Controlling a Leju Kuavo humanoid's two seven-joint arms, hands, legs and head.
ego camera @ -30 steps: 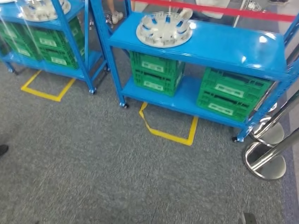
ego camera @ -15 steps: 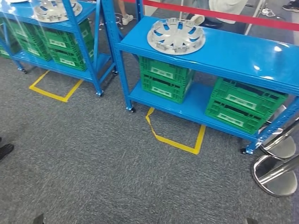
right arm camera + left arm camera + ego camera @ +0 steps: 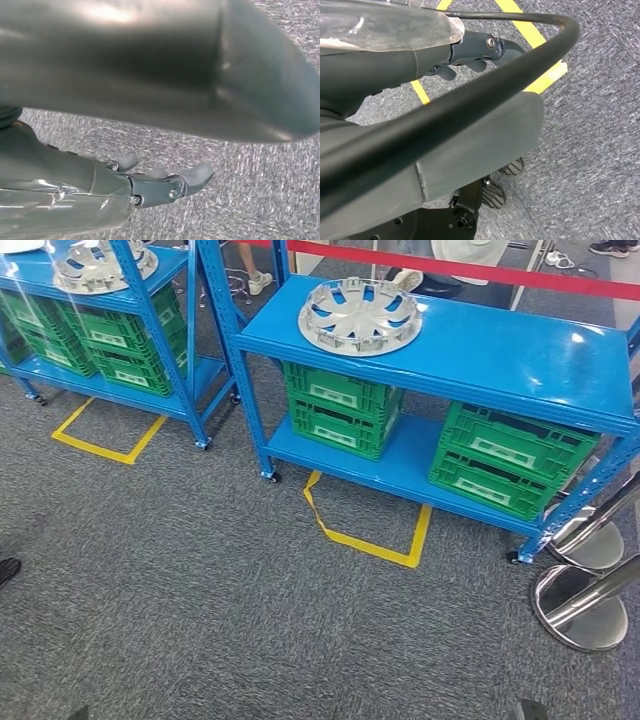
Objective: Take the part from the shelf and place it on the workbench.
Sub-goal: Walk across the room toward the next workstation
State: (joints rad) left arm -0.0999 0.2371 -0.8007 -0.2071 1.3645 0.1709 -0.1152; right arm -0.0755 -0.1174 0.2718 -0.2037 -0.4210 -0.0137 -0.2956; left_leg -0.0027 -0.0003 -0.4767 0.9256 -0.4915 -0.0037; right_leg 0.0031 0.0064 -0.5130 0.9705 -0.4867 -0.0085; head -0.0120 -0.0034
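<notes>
Head view: round silver part (image 3: 359, 316) lying at upper middle on the blue shelf (image 3: 483, 350), not yet taken.

Left wrist view: left robot hand (image 3: 478, 50) hanging spread, holding nothing.

Right wrist view: right robot hand (image 3: 162, 185) hanging spread, holding nothing.

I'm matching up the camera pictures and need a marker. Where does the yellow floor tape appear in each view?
Head view: one yellow tape outline lies on the floor in front of the nearer blue shelf, and a second outline in front of the shelf at far left.
Left wrist view: yellow tape strips run across the floor; I cannot tell which outline.
Right wrist view: not in it.
Shared landmark: the grey carpet.
</notes>
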